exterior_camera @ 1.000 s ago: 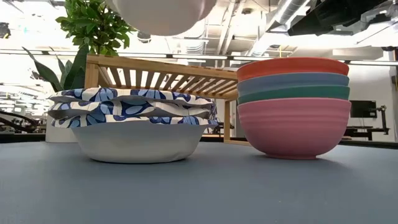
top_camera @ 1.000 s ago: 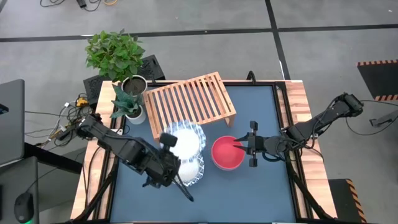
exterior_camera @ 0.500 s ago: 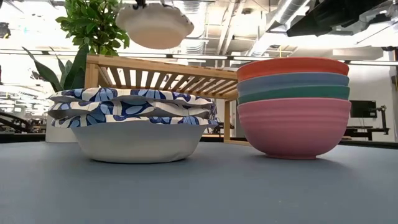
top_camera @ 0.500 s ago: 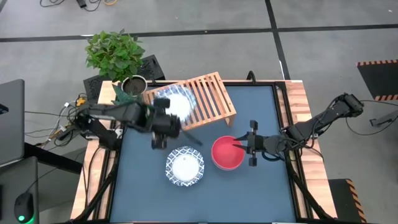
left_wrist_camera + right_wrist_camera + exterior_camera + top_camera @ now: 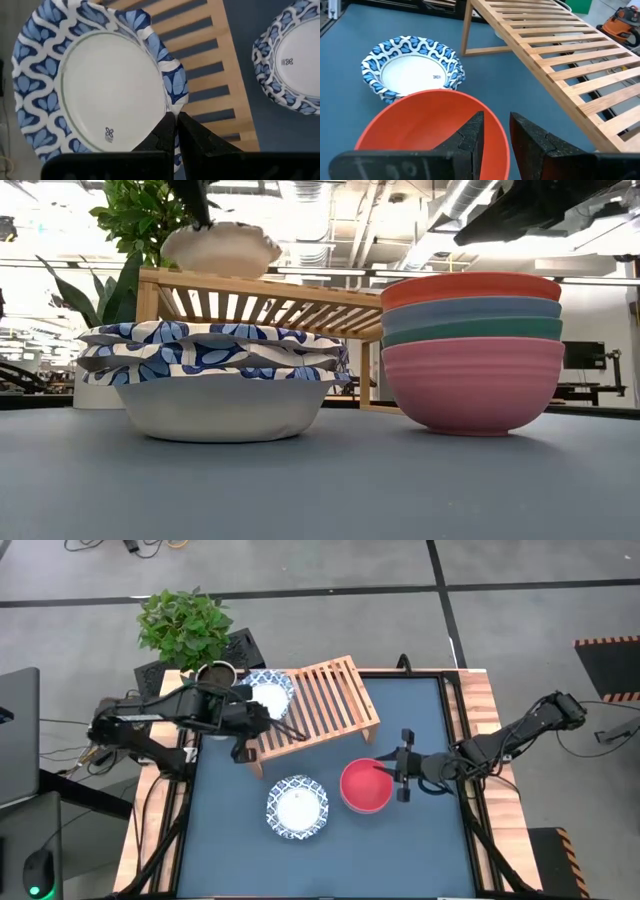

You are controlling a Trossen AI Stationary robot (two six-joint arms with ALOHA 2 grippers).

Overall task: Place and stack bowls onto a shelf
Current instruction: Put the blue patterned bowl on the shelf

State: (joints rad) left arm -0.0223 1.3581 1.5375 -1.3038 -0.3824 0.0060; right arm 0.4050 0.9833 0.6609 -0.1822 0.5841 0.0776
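My left gripper (image 5: 252,718) (image 5: 173,125) is shut on a white bowl with a blue patterned rim (image 5: 268,695) (image 5: 222,250) (image 5: 95,85) over the left end of the light-wood slatted shelf (image 5: 325,700) (image 5: 300,295) (image 5: 212,75). A stack of like bowls (image 5: 297,807) (image 5: 220,385) (image 5: 295,65) sits on the table. My right gripper (image 5: 398,778) (image 5: 496,137) is open, both fingers above the rim of the red bowl (image 5: 430,130) that tops the stack of coloured bowls (image 5: 366,787) (image 5: 472,350). My left gripper pinches the patterned bowl's rim (image 5: 172,102) between its two fingers, coming from above and pointing down. The bowl sits open side up, slightly tilted, with its underside (image 5: 222,272) over the shelf's slats. Whether it touches them I cannot tell.
A leafy plant (image 5: 185,625) and a pot (image 5: 215,675) stand just beyond the shelf's left end, close to the left arm. The shelf's right half (image 5: 345,690) is bare. Open blue table lies near the two stacks (image 5: 400,850).
My left gripper, staying shut on the patterned bowl, has carried it from above the white stack toward the table's far left, over the shelf's left end. The right arm has kept still.
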